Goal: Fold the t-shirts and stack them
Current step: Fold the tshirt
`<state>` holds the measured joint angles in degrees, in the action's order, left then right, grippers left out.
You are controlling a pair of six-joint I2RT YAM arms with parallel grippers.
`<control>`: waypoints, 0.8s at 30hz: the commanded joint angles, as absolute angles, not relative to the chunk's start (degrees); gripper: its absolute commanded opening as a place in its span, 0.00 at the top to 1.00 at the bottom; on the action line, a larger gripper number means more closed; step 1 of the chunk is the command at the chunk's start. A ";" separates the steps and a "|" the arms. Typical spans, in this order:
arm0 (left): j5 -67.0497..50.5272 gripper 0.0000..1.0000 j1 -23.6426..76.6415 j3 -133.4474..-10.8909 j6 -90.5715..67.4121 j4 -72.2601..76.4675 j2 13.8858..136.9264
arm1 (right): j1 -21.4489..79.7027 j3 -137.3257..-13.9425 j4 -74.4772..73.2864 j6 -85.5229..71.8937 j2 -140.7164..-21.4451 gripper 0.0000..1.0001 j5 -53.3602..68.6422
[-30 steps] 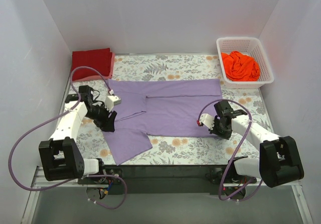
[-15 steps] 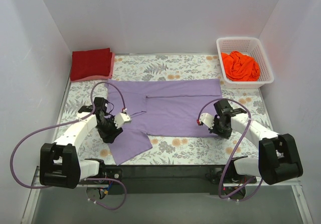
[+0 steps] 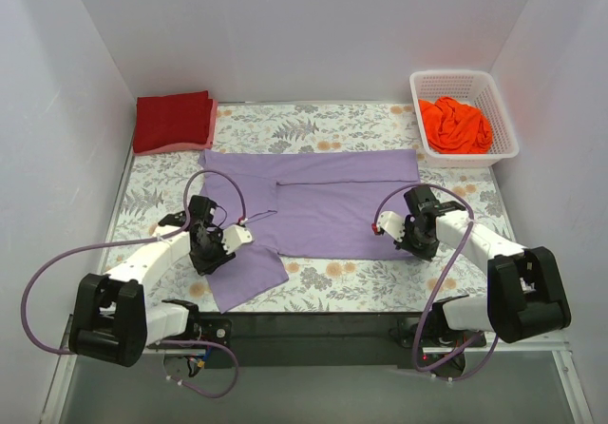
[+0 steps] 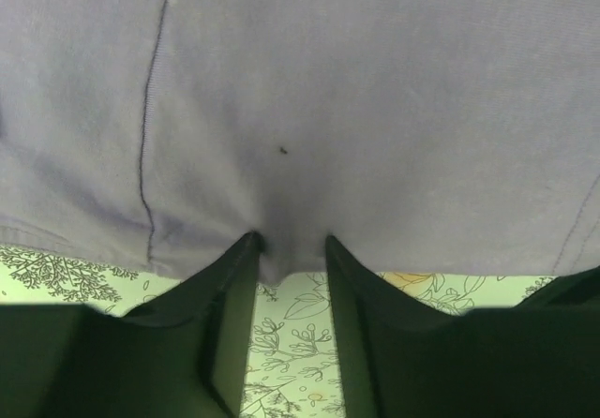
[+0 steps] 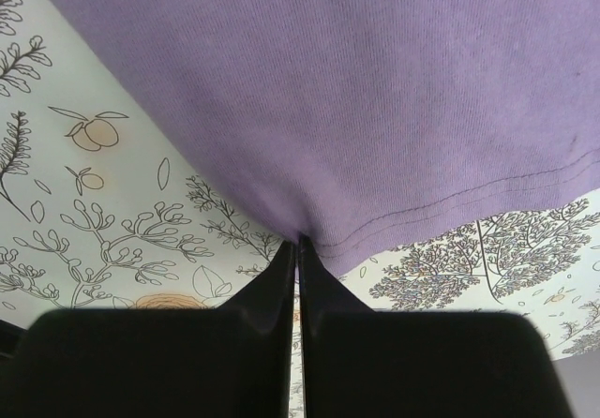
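The lavender-purple t-shirt (image 3: 332,201) lies spread flat across the middle of the table, one sleeve (image 3: 245,274) pointing toward the near edge. At that sleeve's left side my left gripper (image 3: 211,251) is low; in its wrist view the jaws (image 4: 291,245) stand apart, with a small tuck of the lavender edge (image 4: 281,137) dipping between the tips. My right gripper (image 3: 410,243) is at the shirt's near right hem and is shut on that hem (image 5: 299,240). A dark red t-shirt (image 3: 173,120) lies folded at the back left. The bright orange t-shirt (image 3: 456,125) is crumpled in the basket.
A white lattice basket (image 3: 465,75) stands at the back right. The floral table cloth (image 3: 361,277) covers the table between white walls on three sides. Purple cables loop from both arms near the front edge.
My left arm has swung from the shirt's left side toward the near sleeve and lowered onto it, its jaws narrowing. The right arm has barely moved.
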<state>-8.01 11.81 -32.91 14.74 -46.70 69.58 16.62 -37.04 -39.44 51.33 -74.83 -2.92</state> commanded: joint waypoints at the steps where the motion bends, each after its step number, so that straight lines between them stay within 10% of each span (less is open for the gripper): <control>1: -3.43 0.71 13.01 -26.81 14.33 -40.43 71.99 | 16.70 -38.41 -39.81 51.15 -75.41 0.99 -0.44; 6: -6.14 1.00 13.01 -31.02 12.92 -47.70 68.38 | 16.61 -38.41 -42.44 51.24 -73.04 0.99 2.19; 24: -11.25 1.00 9.14 -53.60 12.66 -60.39 68.72 | 13.45 -46.92 -49.40 56.42 -67.67 0.99 3.60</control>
<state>-9.91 9.65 -49.71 12.99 -60.07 67.09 14.35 -42.57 -48.16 53.43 -65.95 2.13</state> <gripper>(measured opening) 0.018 0.021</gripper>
